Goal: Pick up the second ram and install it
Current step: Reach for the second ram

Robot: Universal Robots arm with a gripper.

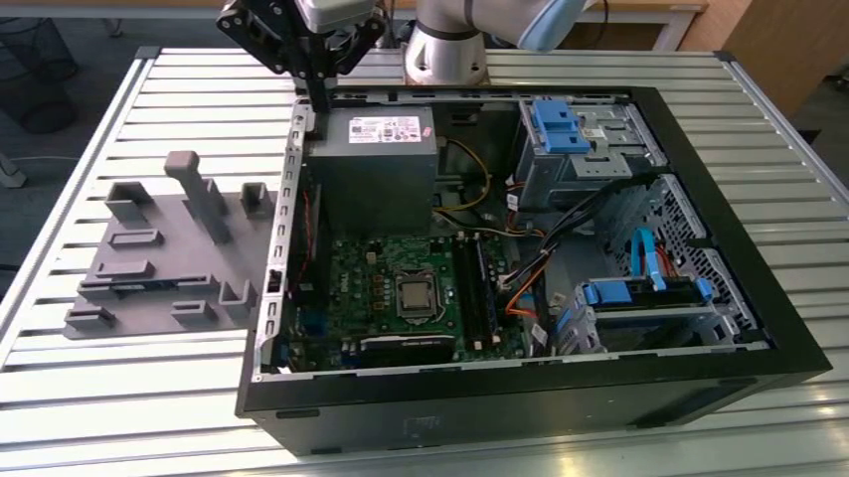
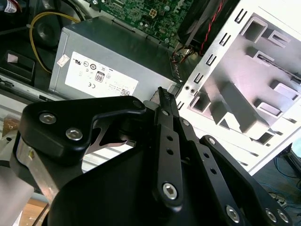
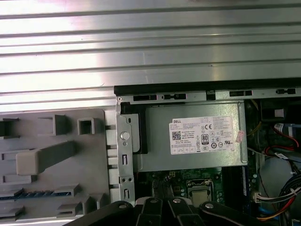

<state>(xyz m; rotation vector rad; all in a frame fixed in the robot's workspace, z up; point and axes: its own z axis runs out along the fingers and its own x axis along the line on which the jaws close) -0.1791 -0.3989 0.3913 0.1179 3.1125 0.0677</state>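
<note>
Claw (image 1: 318, 104): I read it pinched closed, empty, over the case wall (image 1: 294, 149).
Second ram (image 3: 37, 193): lying in the grey holder (image 3: 89, 165).

From my console: the worktop (image 1: 133, 397) is built of pale metal slats running across the exterior view, with dark grooves between them. In the first wrist view the same slats (image 3: 141, 47) catch strong light and glare white. Beyond the worktop's far corner on the exterior view's left I see grey floor (image 1: 119, 25) and a black wire bin (image 1: 30, 70) standing on it. On the exterior view's right, a wooden cabinet (image 1: 789, 50). A light wooden board (image 1: 637, 12) runs along the far side.
</note>
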